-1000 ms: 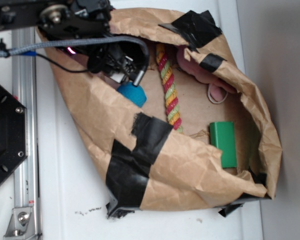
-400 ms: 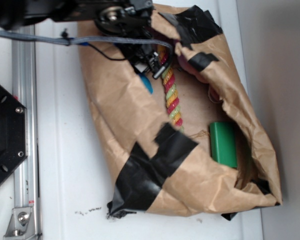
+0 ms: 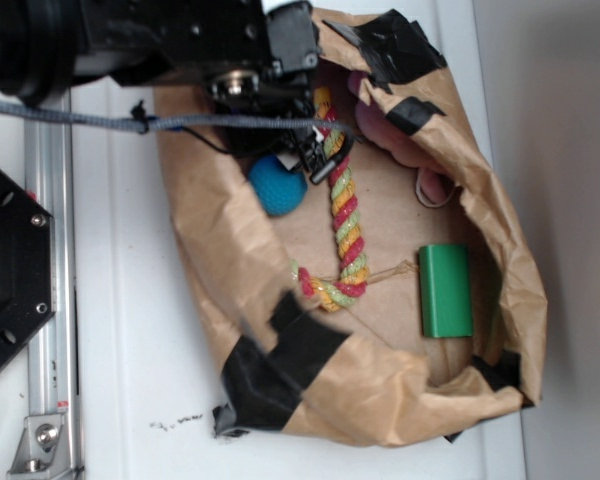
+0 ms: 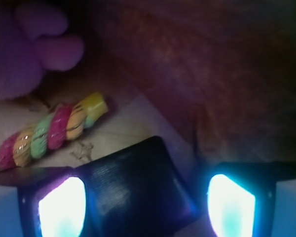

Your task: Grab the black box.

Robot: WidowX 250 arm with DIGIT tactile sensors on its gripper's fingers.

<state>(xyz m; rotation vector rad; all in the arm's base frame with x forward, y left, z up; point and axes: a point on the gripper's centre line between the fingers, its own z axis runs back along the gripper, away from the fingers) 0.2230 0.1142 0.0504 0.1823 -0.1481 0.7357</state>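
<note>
One job is partly done: the gripper [image 4: 145, 207] is hanging low inside the paper bag [image 3: 220, 250], and the black box [image 4: 133, 185] is sitting between its two glowing fingers [image 4: 61, 207]. The jaws are spread apart with space on the right side, so they are not squeezing the box yet. The box is lying just below the end of the striped rope [image 4: 54, 131], and a pink soft toy [image 4: 24, 44] is resting above that rope. Closing on the box and lifting it is what I think is left.
</note>
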